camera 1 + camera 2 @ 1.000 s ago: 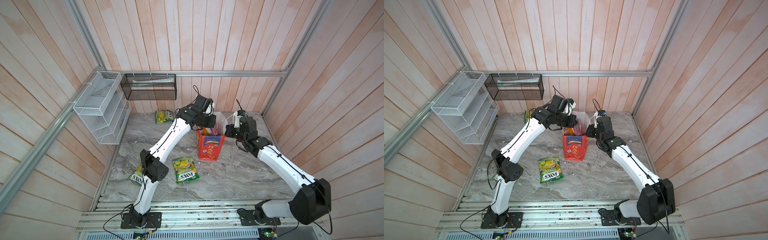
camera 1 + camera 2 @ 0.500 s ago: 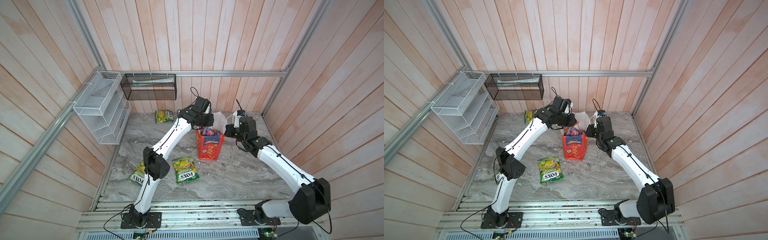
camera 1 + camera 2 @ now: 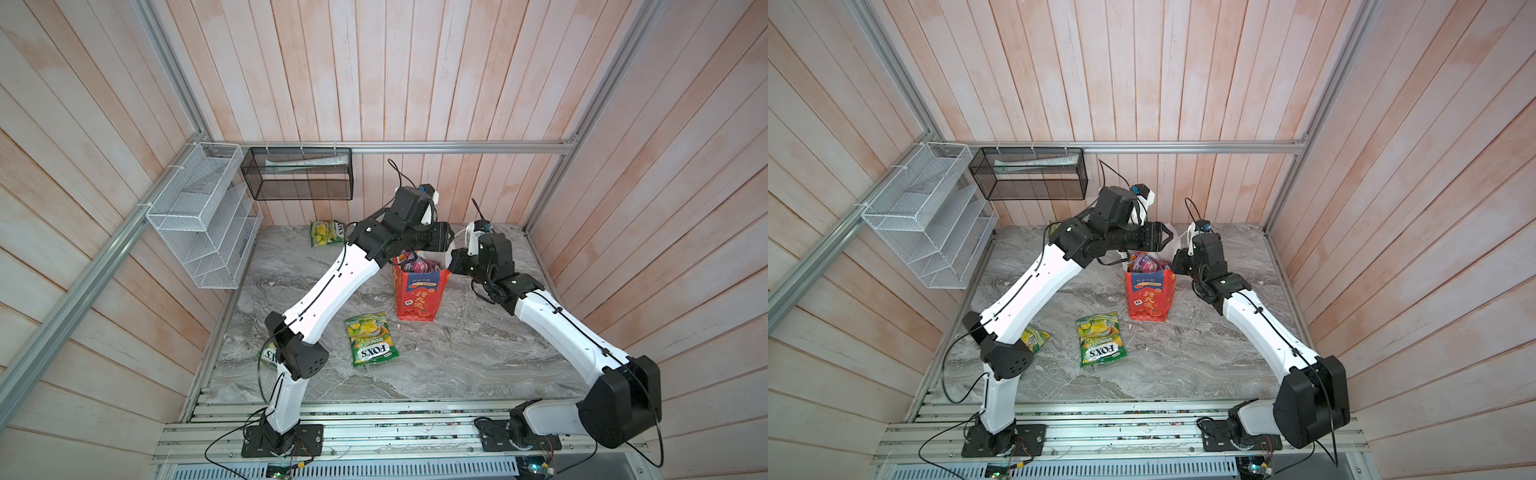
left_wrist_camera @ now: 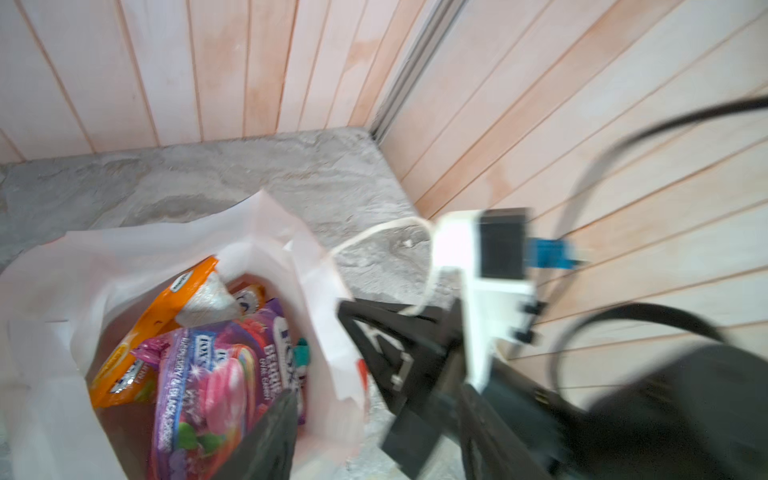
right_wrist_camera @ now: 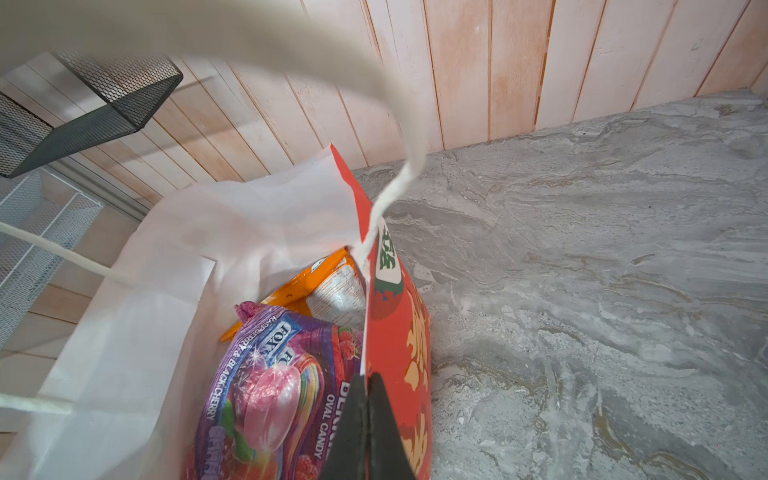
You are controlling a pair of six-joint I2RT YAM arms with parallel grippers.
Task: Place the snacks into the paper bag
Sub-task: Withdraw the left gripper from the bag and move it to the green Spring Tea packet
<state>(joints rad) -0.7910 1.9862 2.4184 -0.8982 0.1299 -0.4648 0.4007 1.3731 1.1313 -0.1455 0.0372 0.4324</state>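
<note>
The red paper bag (image 3: 419, 295) (image 3: 1150, 295) stands upright mid-table, mouth open. Inside lie snacks: a purple FOX'S packet (image 5: 270, 386) on top and an orange packet (image 5: 307, 286) behind it. My right gripper (image 5: 368, 415) is shut on the bag's side rim. In a top view my left gripper (image 3: 1170, 239) hovers open just above the bag's mouth, with nothing between its fingers; one blurred finger (image 4: 270, 440) shows over the purple packet. More green-yellow snacks lie on the table: one in front of the bag (image 3: 370, 338), one at the back wall (image 3: 326, 232), one under my left elbow (image 3: 1034, 336).
A white wire rack (image 3: 203, 216) hangs on the left wall and a black mesh basket (image 3: 299, 178) on the back wall. Wooden walls close in the marble table (image 3: 478, 353) on three sides. The bag's white cord handle (image 5: 399, 183) loops up beside my right wrist.
My left gripper has opened over the bag and drawn up a little; the purple packet it held now rests in the bag. The right gripper keeps its grip on the rim.
</note>
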